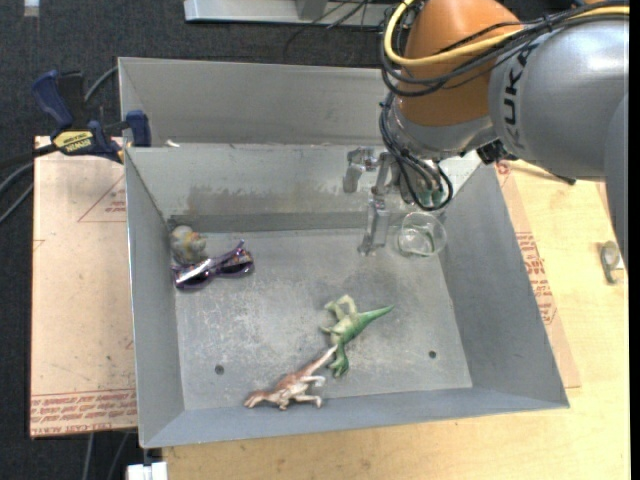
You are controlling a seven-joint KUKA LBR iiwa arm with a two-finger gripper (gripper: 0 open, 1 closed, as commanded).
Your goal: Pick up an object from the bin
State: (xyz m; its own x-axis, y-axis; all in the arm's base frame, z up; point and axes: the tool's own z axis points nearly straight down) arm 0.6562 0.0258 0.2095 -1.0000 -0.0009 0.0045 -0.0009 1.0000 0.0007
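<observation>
End effector (372,240) beside clear cup (421,237); sunglasses (214,266) well apart.

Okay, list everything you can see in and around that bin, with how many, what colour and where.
bin: one, grey metal, middle of view
sunglasses: one, purple, left of floor
small round thing: one, greyish, just behind the sunglasses
green dinosaur: one, green, front middle
brown dinosaur: one, tan-brown, front edge, next to the green one
clear cup: one, transparent, back right, beside the gripper
arm: one, silver with orange cover, from the right
gripper: one, metal, over the back right floor
</observation>
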